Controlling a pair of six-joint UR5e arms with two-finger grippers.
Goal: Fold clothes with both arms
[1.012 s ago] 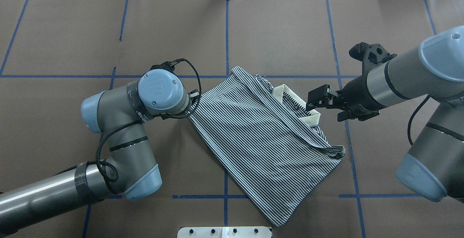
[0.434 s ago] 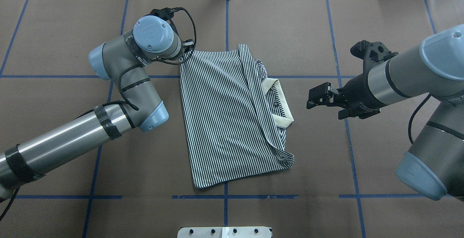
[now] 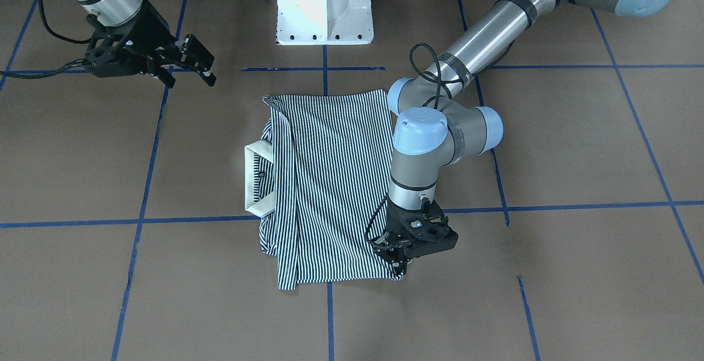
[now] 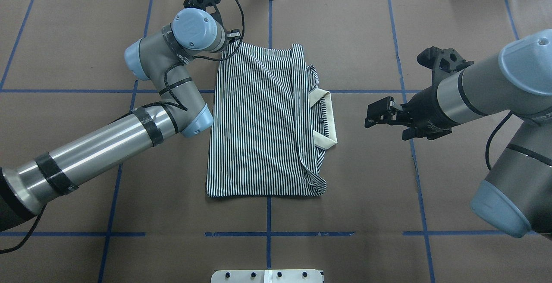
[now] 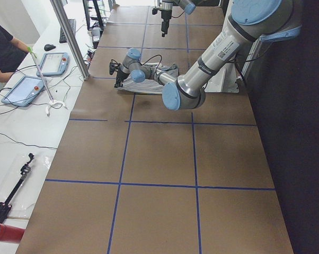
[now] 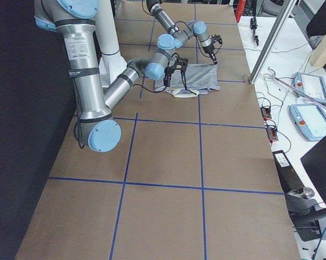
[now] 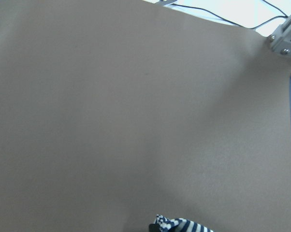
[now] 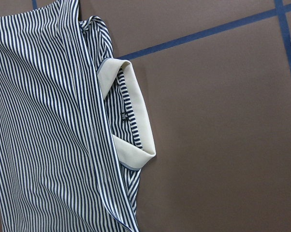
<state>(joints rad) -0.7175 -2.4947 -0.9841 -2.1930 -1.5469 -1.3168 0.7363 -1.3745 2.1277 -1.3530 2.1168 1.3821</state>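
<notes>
On the left of the overhead view, the left arm reaches out across the brown paper-covered table, its wrist bent over the far left corner of the polo shirt. The left gripper points down at a slant with its jaws closed on that corner. Its wrist camera shows a tuft of striped cloth at the bottom edge, but I cannot tell whether the corner is lifted clear of the paper. In the middle of the table the shirt lies flat as a rough rectangle, with its sides folded in and one long fold running down its right part. The cream collar sticks out at the right edge, crossing one of the blue tape lines. Further right, well apart from the collar, the right gripper hangs over bare paper on the right arm, fingers spread and holding nothing.
</notes>
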